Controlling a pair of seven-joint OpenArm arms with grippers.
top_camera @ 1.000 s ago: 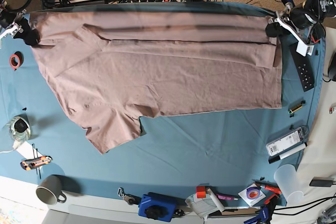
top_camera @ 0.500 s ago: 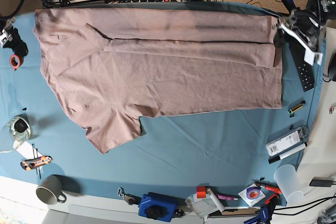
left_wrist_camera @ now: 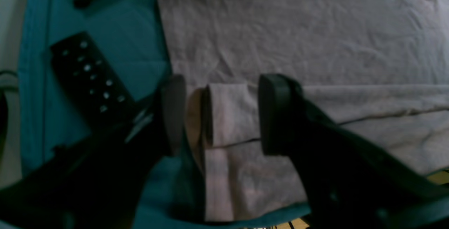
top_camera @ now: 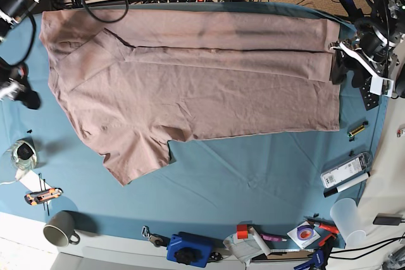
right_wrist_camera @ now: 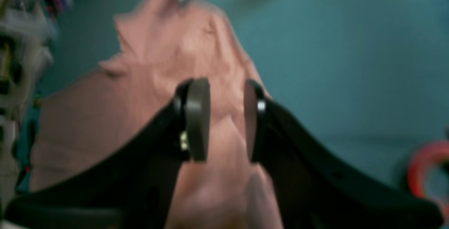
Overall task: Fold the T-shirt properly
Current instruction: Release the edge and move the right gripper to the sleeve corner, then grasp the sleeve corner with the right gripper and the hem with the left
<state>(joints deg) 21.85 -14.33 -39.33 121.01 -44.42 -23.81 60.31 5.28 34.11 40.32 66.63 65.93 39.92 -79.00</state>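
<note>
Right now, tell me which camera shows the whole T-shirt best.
The base view: the entire T-shirt lies spread on the table cloth. The left wrist view shows only its folded hem end; the right wrist view, a blurred part of it.

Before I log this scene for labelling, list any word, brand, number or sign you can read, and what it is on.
No text can be read in these views.
T-shirt: plain, no print or visible tag.
Remote: pale button marks only, too blurred to read.
White box by the table edge: dark label marks, too small to read.
Disc on the near edge: coloured label, too small to read.
Mug: no marking visible.
</note>
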